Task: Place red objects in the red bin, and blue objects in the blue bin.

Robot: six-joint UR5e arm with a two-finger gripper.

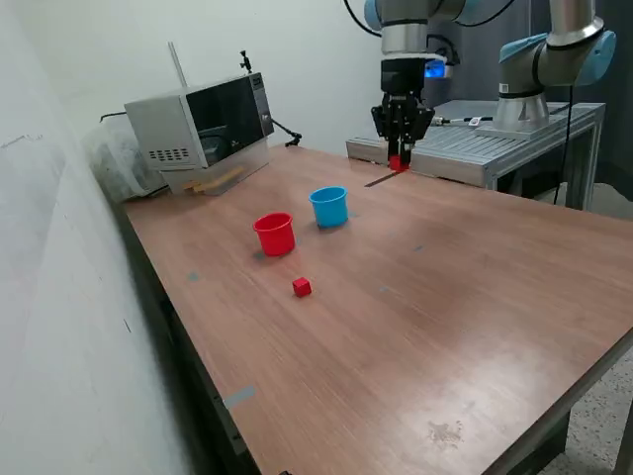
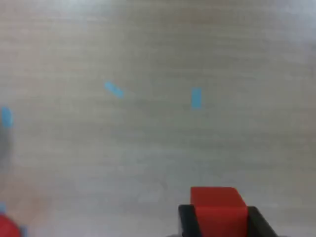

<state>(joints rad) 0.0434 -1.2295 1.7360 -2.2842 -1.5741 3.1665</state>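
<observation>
My gripper is at the far side of the table, shut on a small red cube. In the wrist view the cube sits clamped between the two dark fingers, well above the wood. A second red cube lies on the table near the front of the red cup. The red cup and the light-blue cup stand upright side by side near the middle; a red edge shows in the wrist view's corner. No dark-blue cubes are in view.
A microwave stands at the table's far corner on the exterior view's left. A grey metal platform with a second arm's base borders the far edge. Small blue tape marks dot the wood.
</observation>
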